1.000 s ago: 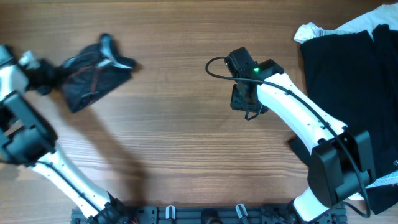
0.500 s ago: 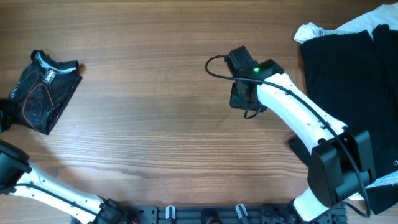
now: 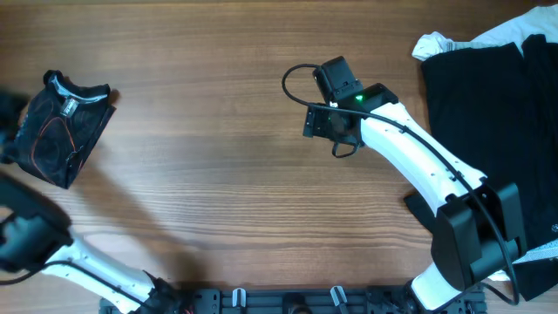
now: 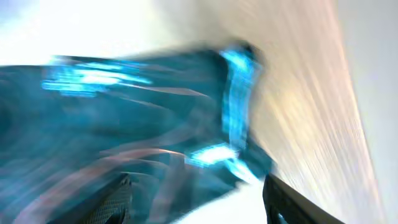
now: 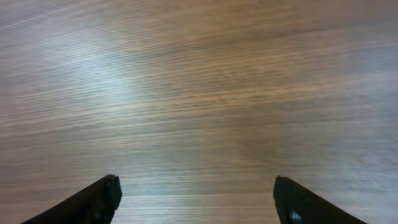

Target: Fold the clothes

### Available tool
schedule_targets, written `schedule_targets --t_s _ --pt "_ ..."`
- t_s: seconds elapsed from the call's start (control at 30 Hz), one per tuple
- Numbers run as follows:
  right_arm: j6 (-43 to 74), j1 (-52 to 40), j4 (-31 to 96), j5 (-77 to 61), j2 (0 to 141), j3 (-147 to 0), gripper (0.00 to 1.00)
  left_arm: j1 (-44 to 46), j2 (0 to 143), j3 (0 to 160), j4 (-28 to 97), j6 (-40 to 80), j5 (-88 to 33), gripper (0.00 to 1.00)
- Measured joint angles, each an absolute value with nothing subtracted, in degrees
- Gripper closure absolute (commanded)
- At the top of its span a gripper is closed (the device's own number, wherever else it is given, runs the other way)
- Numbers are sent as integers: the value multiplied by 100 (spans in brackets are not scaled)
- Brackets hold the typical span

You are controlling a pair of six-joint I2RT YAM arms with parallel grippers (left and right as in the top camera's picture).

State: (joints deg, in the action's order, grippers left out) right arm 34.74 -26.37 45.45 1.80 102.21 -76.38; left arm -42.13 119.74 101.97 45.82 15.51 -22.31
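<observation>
A folded black jersey (image 3: pixel 65 129) with orange-red lines and a pale collar lies flat at the table's far left. My left gripper (image 3: pixel 7 131) is a blur at the frame's left edge, just beside it. In the left wrist view the picture is smeared. The jersey (image 4: pixel 124 124) fills the space ahead of my left gripper (image 4: pixel 199 208), whose fingers stand wide apart and open. My right gripper (image 3: pixel 324 124) hovers over bare wood at the table's middle. In the right wrist view it (image 5: pixel 196 199) is open with nothing between its fingers.
A pile of black clothes (image 3: pixel 488 113) covers the table's right side, with a white cloth (image 3: pixel 436 42) at its far corner. The right arm (image 3: pixel 418 174) reaches diagonally from the front right. The left arm (image 3: pixel 35 235) stands at the front left.
The left gripper swung the jersey from the back left to the far left edge, let it go and opened. The right gripper opened wider and shifted slightly left.
</observation>
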Motion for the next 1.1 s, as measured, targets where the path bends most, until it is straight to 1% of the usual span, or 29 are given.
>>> schedule_targets --t_s 0.07,0.13,0.17,0.2,0.23,0.37,0.43,0.5,0.6,0.73,0.83,0.97,1.07,1.1 --pt "3286 -2569 4331 -27 10219 -7640 9 -3505 11970 10195 4600 1177 -2185 30" --pt "3065 -2405 4276 -226 10219 -7638 5 -2729 11970 10195 4659 845 -2097 23" --pt "2928 -2272 4215 -351 10219 -7638 2 -2381 11970 10195 4709 735 -1997 19" --pt "2786 -2095 4163 -471 10219 -7638 0 -2119 11970 10195 4768 663 -1892 11" --pt "2637 -1905 4145 -576 10219 -7638 0 -1664 11970 10195 4847 607 -1754 0" --pt "2045 -1146 4246 -757 10219 -7638 0 -233 11972 10193 5227 355 -1313 0" --pt "1745 -860 4412 -777 10219 -7638 0 279 11972 10195 5612 305 -1090 0" --pt "1463 -683 4630 -792 10219 -7638 0 602 11972 10191 6090 281 -967 0" --pt "1179 -539 5041 -794 10219 -7638 0 768 11972 10182 7122 261 -821 0" --pt "1052 -532 5496 -801 10219 -7638 0 582 11972 10175 8162 270 -709 0" --pt "1013 -530 5778 -814 10095 -7638 0 386 11968 10173 8707 307 -679 0" --pt "1020 -530 5557 -812 9319 -7439 0 281 11699 9937 8654 329 -666 0" --pt "1020 -530 4947 -812 8265 -6897 0 279 10892 9336 8038 331 -666 0" --pt "1022 -530 4624 -810 7743 -6567 0 279 10412 8980 7581 331 -668 0"
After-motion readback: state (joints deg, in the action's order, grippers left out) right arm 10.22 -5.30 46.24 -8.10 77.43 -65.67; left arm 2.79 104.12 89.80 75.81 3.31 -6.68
